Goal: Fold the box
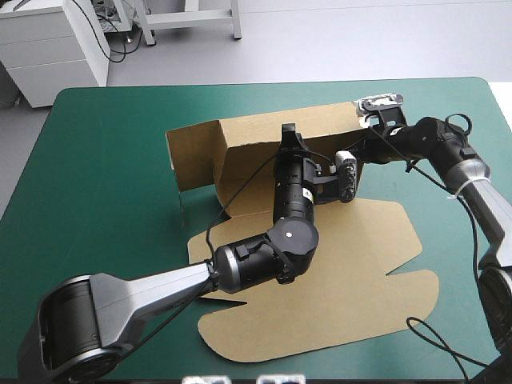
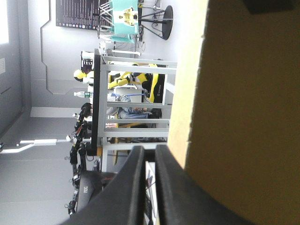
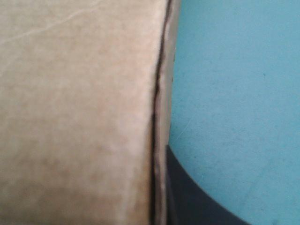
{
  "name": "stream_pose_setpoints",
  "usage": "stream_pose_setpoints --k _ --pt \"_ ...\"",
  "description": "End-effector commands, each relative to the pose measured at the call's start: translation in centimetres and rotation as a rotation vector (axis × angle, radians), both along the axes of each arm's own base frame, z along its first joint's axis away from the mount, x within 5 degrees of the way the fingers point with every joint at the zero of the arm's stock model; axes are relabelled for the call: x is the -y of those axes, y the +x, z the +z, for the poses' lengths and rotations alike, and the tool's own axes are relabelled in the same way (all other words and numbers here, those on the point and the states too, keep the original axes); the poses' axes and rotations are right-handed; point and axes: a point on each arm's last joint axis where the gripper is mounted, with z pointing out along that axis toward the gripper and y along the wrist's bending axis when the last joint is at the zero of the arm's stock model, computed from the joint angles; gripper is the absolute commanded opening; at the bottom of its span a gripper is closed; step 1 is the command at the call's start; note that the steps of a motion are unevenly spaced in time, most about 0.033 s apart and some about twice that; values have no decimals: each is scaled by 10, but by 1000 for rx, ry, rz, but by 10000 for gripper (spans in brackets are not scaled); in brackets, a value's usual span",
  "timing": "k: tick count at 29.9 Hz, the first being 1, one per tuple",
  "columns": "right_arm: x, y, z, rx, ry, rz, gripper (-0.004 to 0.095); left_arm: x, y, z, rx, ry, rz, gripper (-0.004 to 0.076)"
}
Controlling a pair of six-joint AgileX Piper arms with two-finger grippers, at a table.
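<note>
The brown box [image 1: 336,272] lies partly folded in the middle of the teal-green cover. Its long back wall [image 1: 256,136] stands upright, a short side wall [image 1: 192,156] stands at its left end, and the lid panel lies flat toward the front. My left gripper [image 1: 288,132] is at the back wall's top edge. In the left wrist view the gripper [image 2: 149,150] is shut with nothing in it, and the board [image 2: 243,117] rises beside it. My right gripper [image 1: 362,138] holds the wall's right end. The right wrist view shows one black finger [image 3: 187,197] against the board's edge [image 3: 159,117].
Bare teal-green cover [image 1: 96,200] surrounds the box on the left, far and right sides. A white cabinet [image 1: 48,48] stands on the floor beyond the table's far left corner.
</note>
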Motion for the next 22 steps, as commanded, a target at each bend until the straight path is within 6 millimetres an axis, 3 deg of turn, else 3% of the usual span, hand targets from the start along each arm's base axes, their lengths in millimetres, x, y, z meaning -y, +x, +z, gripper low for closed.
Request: stream_pose_setpoints --k 1,6,13,22 --pt "0 -8 17 8 2 9 3 -22 -13 60 96 -189 -25 6" --pt "-6 -15 28 39 -6 29 3 -56 -22 104 64 -396 -53 6" --pt "-18 -21 50 72 -29 32 3 -140 -7 146 -41 -663 32 6" --pt "-31 -32 87 2 -39 20 3 -250 16 158 -136 -856 284 6"
